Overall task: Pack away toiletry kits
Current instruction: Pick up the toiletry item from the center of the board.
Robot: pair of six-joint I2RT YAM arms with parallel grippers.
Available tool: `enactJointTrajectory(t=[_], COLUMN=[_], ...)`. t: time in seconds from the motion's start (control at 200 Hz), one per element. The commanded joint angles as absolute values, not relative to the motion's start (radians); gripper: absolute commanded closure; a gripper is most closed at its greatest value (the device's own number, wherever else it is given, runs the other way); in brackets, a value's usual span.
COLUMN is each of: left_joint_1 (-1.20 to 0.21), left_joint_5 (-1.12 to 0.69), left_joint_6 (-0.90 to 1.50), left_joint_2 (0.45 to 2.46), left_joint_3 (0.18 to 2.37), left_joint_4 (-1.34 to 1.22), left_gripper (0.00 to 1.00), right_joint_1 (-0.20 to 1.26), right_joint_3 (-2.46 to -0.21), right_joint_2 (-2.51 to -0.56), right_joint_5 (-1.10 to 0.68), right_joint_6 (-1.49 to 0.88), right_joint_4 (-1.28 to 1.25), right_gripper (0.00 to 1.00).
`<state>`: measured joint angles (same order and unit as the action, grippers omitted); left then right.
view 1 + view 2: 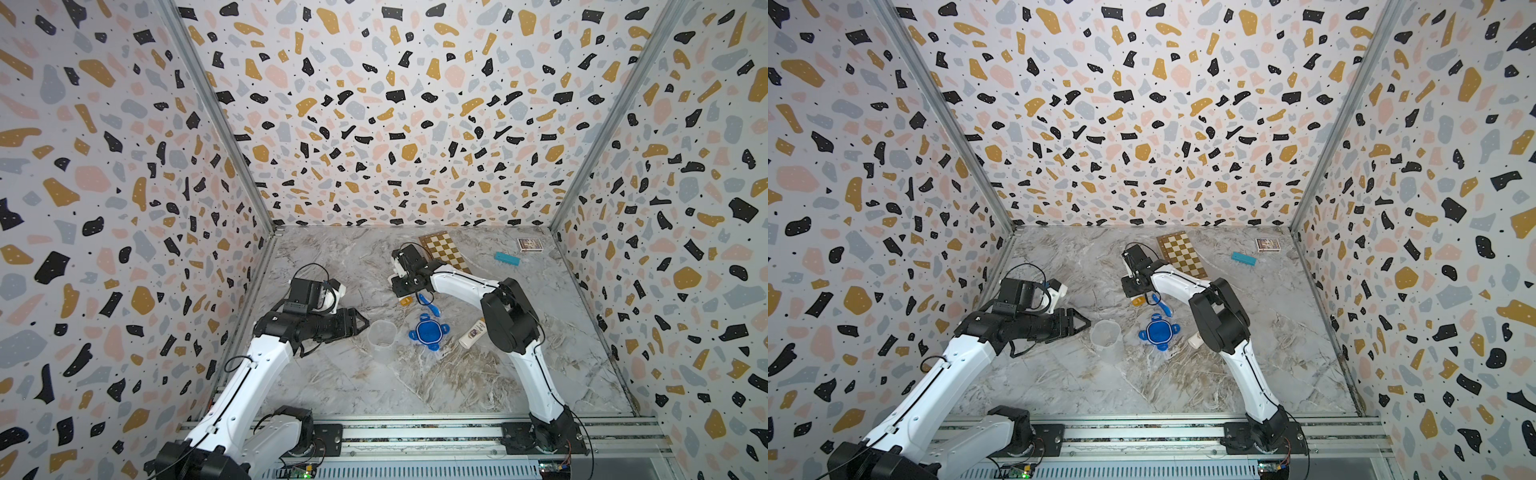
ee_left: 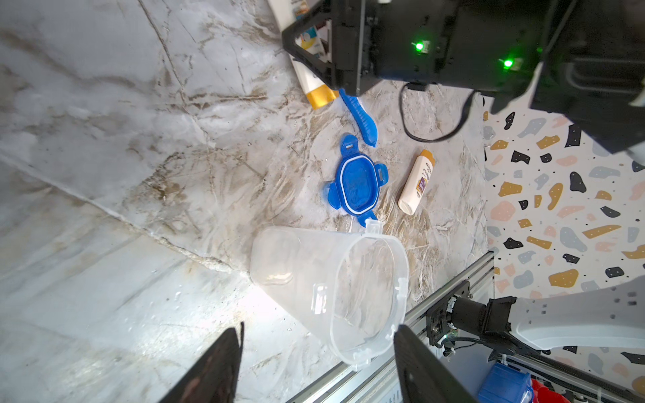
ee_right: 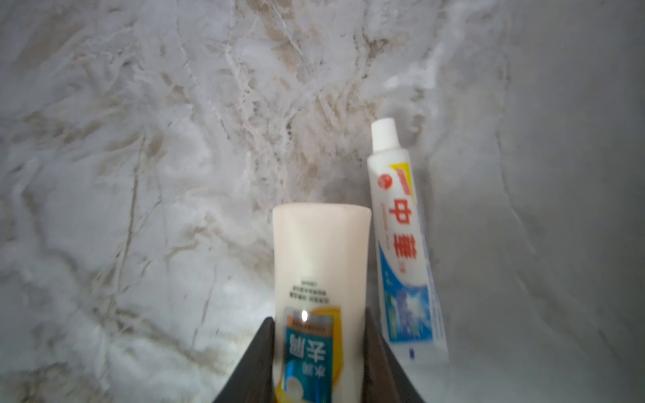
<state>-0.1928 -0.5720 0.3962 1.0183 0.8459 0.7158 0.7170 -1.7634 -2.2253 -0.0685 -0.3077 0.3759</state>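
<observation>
My right gripper (image 3: 319, 324) is shut on a white bottle (image 3: 321, 258); its orange cap (image 1: 406, 301) sticks out below the gripper (image 1: 403, 293) in both top views. A white tube (image 3: 401, 244) lies on the marble right beside that bottle. The blue toothbrush (image 1: 429, 305) lies just right of the cap. A second orange-capped bottle (image 1: 473, 333) lies by the right arm's elbow. The blue four-tab lid (image 1: 428, 332) lies flat mid-table. The clear tub (image 1: 381, 333) stands left of it. My left gripper (image 2: 319, 335) is open, its tips just short of the tub (image 2: 328, 289).
A wooden chessboard (image 1: 444, 251), a teal block (image 1: 507, 258) and a small printed box (image 1: 530, 244) lie at the back right. Patterned walls close three sides. A metal rail (image 1: 415, 432) carrying both arm bases runs along the front edge.
</observation>
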Motion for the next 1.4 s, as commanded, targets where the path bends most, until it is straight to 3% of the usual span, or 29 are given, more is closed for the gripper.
enactJointTrajectory(t=[0.0,0.19,0.461,0.686,0.876,1.076,1.306,1.392], left_joint_1=[-0.197,-0.197,-0.193,-0.191,-0.192,-0.192,-0.217,-0.253], left_joint_5=[-0.598,-0.601,-0.592,-0.592,-0.605,-0.762,-0.844,-0.854], left_joint_6=[0.378,0.38,0.405,0.398,0.409,0.477,0.477,0.508], left_joint_2=[1.003,1.013,1.012,1.008,0.933,0.872,0.854,0.902], left_joint_3=[0.834,0.837,0.83,0.836,0.866,0.87,0.82,0.827], left_joint_4=[0.687,0.68,0.663,0.663,0.578,0.318,-0.02,-0.084], left_gripper=[0.3,0.3,0.31,0.31,0.31,0.27,0.26,0.32], right_joint_1=[0.71,0.71,0.712,0.744,0.752,0.753,0.738,0.735], right_joint_3=[-1.701,-1.438,-0.976,-0.926,-0.919,-0.867,-0.932,-0.946], right_joint_2=[-2.005,-1.711,-1.305,-1.273,-1.257,-1.23,-1.261,-1.271], right_joint_5=[-0.087,-0.165,-0.326,-0.402,-0.37,-0.442,-0.545,-0.581], right_joint_6=[-0.294,-0.263,-0.283,-0.267,0.02,0.447,0.568,0.566], right_joint_4=[0.268,0.064,-0.412,-0.471,-0.39,-0.379,-0.286,-0.28], right_gripper=[0.79,0.79,0.81,0.8,0.8,0.81,0.81,0.82])
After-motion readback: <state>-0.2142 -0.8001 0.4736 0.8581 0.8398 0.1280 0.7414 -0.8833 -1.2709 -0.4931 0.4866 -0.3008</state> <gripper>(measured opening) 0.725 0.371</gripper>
